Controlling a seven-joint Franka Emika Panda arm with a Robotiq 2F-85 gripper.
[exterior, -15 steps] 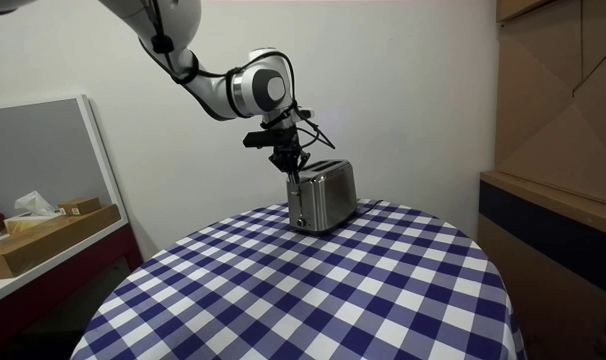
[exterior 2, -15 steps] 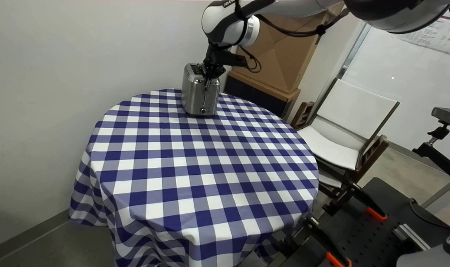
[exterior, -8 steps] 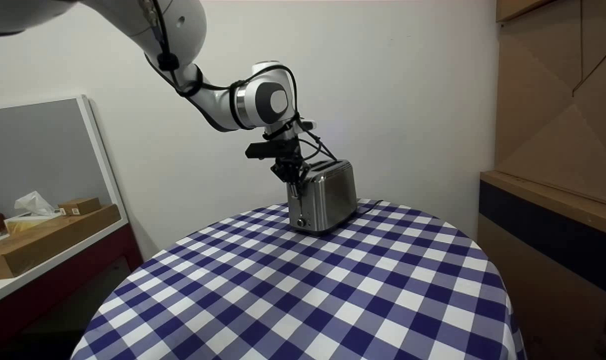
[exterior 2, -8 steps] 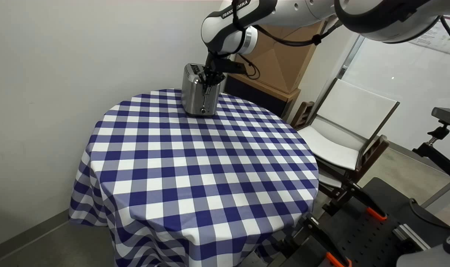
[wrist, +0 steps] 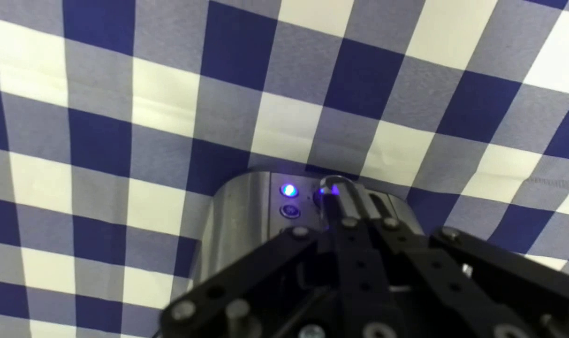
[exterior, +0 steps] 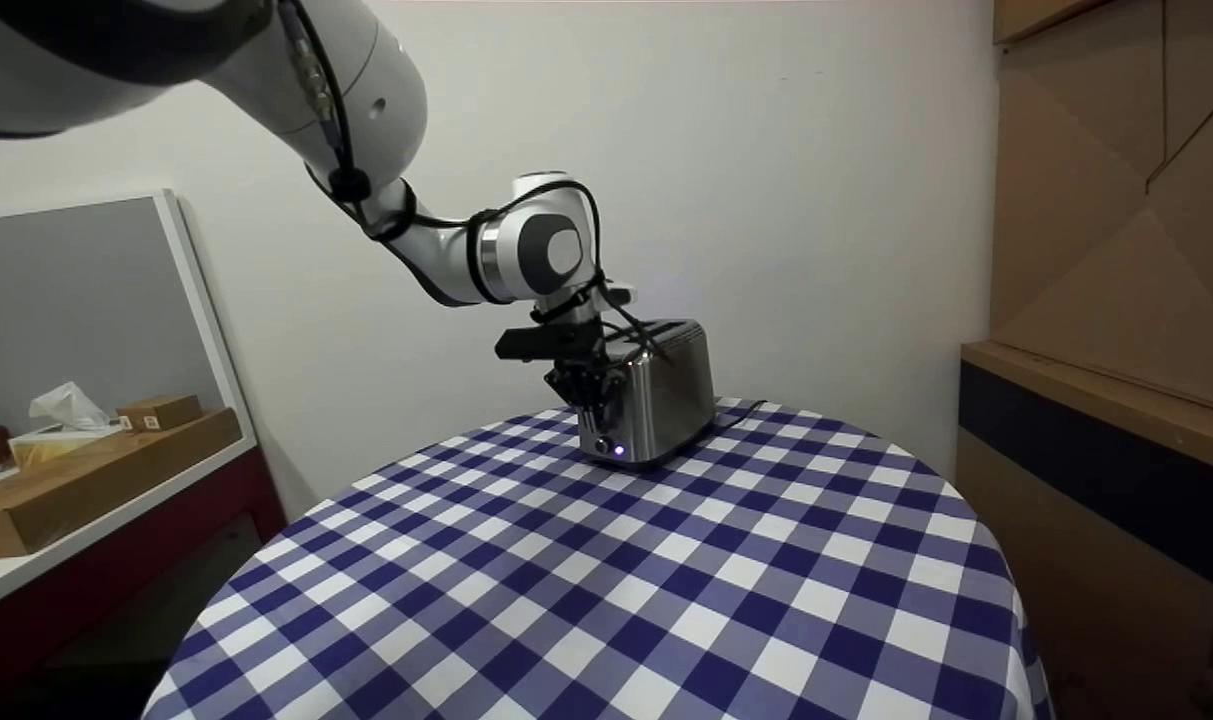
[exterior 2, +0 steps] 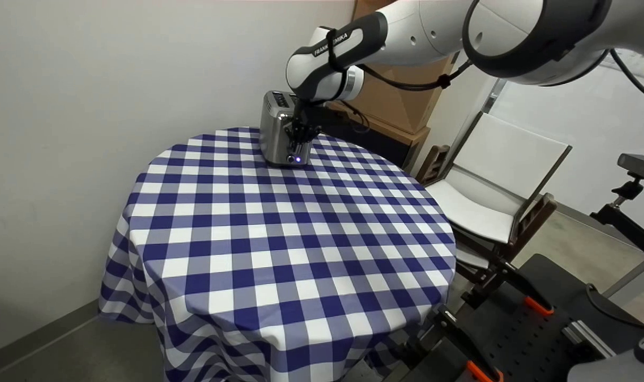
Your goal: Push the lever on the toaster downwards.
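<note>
The silver toaster (exterior: 678, 395) stands at the table's far part in both exterior views (exterior 2: 271, 132). In the wrist view its end face (wrist: 237, 211) lies under my fingers. My gripper (exterior: 591, 415) points down against that end face, low down, just above the round knob (exterior: 603, 446). My gripper also shows in an exterior view (exterior 2: 299, 147) and in the wrist view (wrist: 359, 199), its fingers together with nothing seen between them. The lever is hidden behind or under my fingertips. A blue-violet light (wrist: 289, 190) glows on the end face beside the knob.
A blue-and-white checked cloth covers the round table (exterior: 606, 580). A wall stands close behind the toaster. A power cord (exterior: 746, 412) runs from the toaster's rear. A cardboard-clad cabinet (exterior 2: 396, 79) and a white chair (exterior 2: 475, 212) stand beyond the table.
My gripper has moved down along the toaster's end face, from near its top to just above the knob. The blue-violet light has come on. The toaster has not moved.
</note>
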